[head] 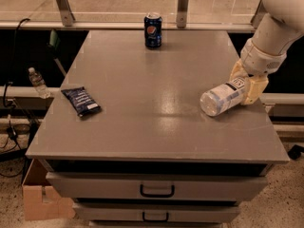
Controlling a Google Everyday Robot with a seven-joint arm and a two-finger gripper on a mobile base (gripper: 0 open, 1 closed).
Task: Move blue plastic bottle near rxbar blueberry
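Pale bluish plastic is seen close to the right edge of the counter (156,132), about midway between its far and near corners: this is the bottle (219,99). It is pinched at its cap end between the two tan jaws of the gripper (246,84), which are set on either side of the body. The cap itself is hidden behind them. The gripper is held just inside that right edge, with the arm reaching in from beyond the far right corner.

The bar (81,101) is laid flat near the left edge, somewhat toward the near left corner. About half the width of the counter is left between it and the bottle. A can (153,30) is stood upright at the far edge, apart from both.

The task is judged to be at an early stage. The grasp appears to be made, but the carry across to the left side and the release beside the bar are not yet done.

The bottle's long axis is set nearly level, running across the counter from right to left with a slight slant toward the near edge. Its round base is pointed left, roughly toward the bar, and is tipped a little lower than the neck. Whether the base is touching the surface cannot be told.
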